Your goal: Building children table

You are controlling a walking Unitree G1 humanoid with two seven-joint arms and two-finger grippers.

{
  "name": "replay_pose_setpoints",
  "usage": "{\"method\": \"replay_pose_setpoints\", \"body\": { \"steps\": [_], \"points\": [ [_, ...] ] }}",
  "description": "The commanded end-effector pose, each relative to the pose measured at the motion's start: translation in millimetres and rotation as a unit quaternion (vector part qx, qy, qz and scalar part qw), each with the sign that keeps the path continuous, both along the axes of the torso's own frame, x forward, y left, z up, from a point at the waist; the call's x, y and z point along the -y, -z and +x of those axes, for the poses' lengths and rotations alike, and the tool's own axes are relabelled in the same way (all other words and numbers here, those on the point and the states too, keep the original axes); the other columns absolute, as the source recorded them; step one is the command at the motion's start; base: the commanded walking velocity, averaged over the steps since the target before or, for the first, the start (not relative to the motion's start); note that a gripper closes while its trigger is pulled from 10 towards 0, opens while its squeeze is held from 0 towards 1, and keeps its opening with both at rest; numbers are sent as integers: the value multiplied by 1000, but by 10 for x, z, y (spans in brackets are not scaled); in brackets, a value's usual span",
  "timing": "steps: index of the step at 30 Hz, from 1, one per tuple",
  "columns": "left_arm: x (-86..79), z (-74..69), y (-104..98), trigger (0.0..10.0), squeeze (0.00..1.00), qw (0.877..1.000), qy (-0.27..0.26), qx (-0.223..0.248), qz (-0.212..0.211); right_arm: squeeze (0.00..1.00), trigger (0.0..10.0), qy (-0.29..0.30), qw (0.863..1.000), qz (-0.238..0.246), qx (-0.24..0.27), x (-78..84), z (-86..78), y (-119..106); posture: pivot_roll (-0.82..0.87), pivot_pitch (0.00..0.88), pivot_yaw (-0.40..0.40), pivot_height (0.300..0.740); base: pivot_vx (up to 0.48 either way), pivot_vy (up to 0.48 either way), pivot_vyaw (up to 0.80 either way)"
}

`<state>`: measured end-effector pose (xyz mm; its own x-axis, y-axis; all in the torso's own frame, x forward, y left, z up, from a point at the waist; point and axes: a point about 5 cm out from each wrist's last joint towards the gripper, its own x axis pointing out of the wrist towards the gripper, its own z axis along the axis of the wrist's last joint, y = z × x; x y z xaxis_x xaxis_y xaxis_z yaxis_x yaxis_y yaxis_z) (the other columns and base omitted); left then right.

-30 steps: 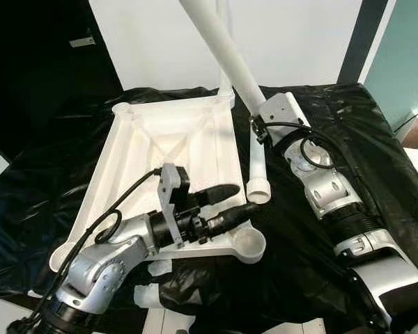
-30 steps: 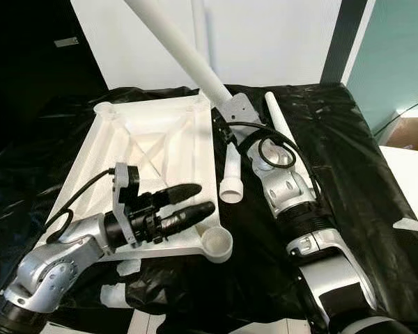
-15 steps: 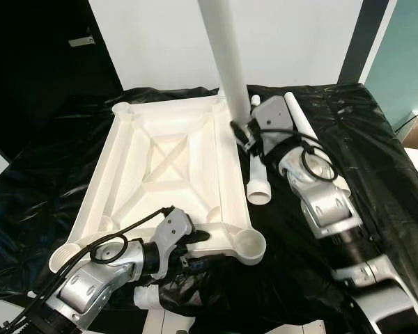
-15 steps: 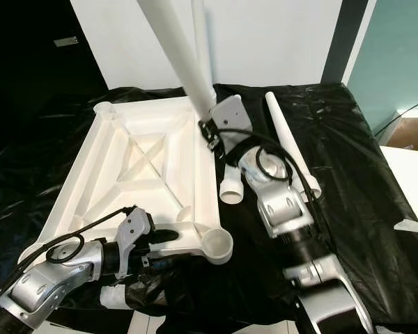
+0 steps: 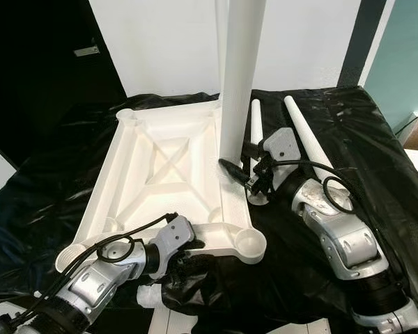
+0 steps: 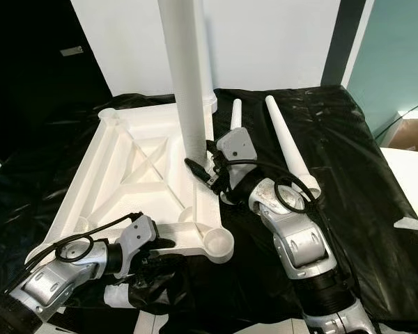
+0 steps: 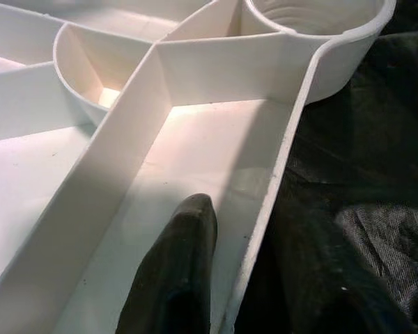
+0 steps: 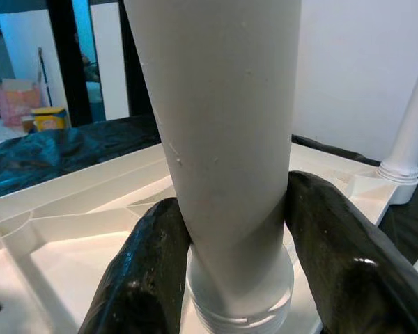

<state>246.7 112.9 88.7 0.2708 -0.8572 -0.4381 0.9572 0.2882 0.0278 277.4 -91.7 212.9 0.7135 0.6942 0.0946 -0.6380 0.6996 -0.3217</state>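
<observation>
The white tabletop (image 5: 160,167) lies upside down on a black plastic sheet. My right gripper (image 5: 234,169) is shut on a thick white table leg (image 5: 240,83) and holds it upright. The leg's threaded lower end hangs just over the tabletop's right rim; the black fingers (image 8: 146,271) clamp it from both sides. My left gripper (image 5: 189,243) is at the tabletop's near rim, with one finger (image 7: 181,271) lying inside the rim and the other outside, against the dark sheet. The open near right corner socket (image 5: 249,243) is close to it.
Two more white legs (image 5: 256,129) (image 5: 306,139) lie on the sheet right of the tabletop. Another leg (image 8: 411,125) stands upright in the far right corner. A white part (image 5: 150,296) pokes out under the near edge. A dark doorway is at the left.
The right gripper swung the leg from a slant to upright and brought it nearer, over the tabletop's right rim. The left gripper dropped from above the tabletop to its near rim.
</observation>
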Motion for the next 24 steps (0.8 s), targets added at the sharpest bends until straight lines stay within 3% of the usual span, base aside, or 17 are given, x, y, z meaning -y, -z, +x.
{"method": "replay_pose_setpoints", "body": {
  "steps": [1, 2, 11, 24],
  "points": [
    [53, 10, 64, 8353, 0, 1000, 4, -4, 7, 0, 10000, -20, 1000, 7, -1, -64, -50, -32, -10, 0, 112, 740, 0, 0, 0],
    [90, 66, 43, 10000, 0, 1000, -7, 10, 4, 0, 10000, -21, 1000, 7, -3, -66, -56, -32, -10, 0, 112, 740, 0, 0, 0],
    [150, 250, -119, 10000, 0, 997, -41, 34, -50, 0, 10000, -31, 999, 3, -32, -10, -152, 6, -8, 0, 111, 740, 0, 0, 0],
    [81, 352, -95, 10000, 0, 997, -47, 49, -38, 0, 10000, -39, 996, -17, -75, 202, -358, 97, -25, 0, 123, 740, 0, 0, 0]
  ]
}}
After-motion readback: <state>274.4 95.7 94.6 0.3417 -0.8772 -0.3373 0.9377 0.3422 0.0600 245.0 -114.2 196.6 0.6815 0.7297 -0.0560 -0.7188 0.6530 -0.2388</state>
